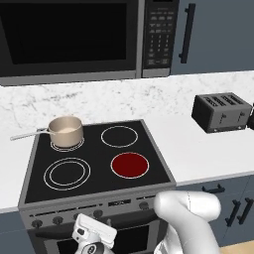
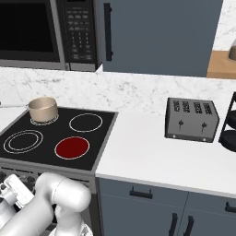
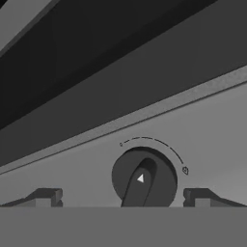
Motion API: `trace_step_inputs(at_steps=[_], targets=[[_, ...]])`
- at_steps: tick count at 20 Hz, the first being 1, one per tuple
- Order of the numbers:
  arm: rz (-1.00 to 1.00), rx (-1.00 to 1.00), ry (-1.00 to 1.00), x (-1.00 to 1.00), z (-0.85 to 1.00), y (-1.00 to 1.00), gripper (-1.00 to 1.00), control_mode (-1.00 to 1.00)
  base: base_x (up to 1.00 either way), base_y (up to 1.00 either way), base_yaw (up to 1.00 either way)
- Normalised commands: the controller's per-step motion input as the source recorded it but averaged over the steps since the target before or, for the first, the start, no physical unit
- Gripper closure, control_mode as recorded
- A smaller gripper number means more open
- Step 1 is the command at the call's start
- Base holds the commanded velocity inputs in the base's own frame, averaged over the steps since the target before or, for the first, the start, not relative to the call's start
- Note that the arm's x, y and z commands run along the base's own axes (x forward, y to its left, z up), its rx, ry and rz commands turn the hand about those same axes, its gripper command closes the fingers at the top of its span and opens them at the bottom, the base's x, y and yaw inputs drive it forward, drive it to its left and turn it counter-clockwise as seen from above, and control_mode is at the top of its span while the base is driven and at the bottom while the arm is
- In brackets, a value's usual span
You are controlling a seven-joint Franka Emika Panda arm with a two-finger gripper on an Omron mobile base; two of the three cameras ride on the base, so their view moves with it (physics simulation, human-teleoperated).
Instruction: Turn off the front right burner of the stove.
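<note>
The medium round red-glowing front right burner (image 1: 130, 164) sits lower centre of the left base view on the black glass-top stove (image 1: 99, 186), so it is on. In the hand view, the hand (image 3: 123, 198) is spread wide, holding nothing, its fingertips either side of a dark round knob (image 3: 144, 177), apparently lined up to turn it.

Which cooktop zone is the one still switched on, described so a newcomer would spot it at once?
Start at the black glass-top stove under the microwave. Of its four white-ringed zones, look at the front row, on the side nearer the toaster. The front right burner is the one glowing deep red; the other three are plain black, and the back left one carries a saucepan.
</note>
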Motion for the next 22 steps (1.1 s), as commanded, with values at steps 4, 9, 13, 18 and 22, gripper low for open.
trace_step_inputs(at_steps=[4,9,13,18,22], targets=[[0.0,-0.04,0.0,0.07,0.0,0.19,-1.0,-1.0,0.0,0.0,0.0],[0.01,-0.1,0.0,0.0,-0.09,0.33,-1.0,-1.0,0.0,0.0,0.0],[0.01,-0.1,0.0,0.0,0.0,0.28,-1.0,-1.0,0.0,0.0,0.0],[0.02,-0.11,0.0,0.0,-0.15,0.32,-1.0,-1.0,0.0,0.0,0.0],[0.04,-0.12,0.0,0.0,-0.22,0.37,-1.0,-1.0,0.0,0.0,0.0]])
